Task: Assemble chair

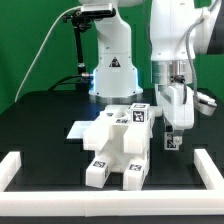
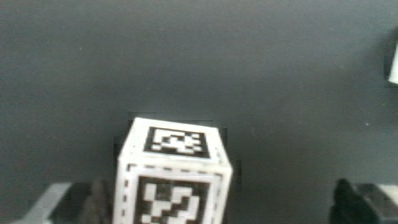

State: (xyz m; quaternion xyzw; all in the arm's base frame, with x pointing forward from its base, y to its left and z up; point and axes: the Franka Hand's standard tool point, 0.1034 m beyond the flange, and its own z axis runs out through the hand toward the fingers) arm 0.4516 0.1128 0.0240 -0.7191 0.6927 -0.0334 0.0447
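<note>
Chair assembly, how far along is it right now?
Done: a partly built chair stands on the table. In hand: the tool is down at the exterior view's right of it, fingers either side of a tagged bar, grip unconfirmed. Left: fitting that bar.

- The chair [image 1: 118, 143] stood as white blocky pieces grouped mid-table, black-and-white tags on their faces.
- Two leg blocks [image 1: 113, 172] reached toward the table's front border rail.
- A small tagged block [image 2: 173, 172], upright on the dark tabletop, lay apart toward the exterior view's right [image 1: 170, 140].
</note>
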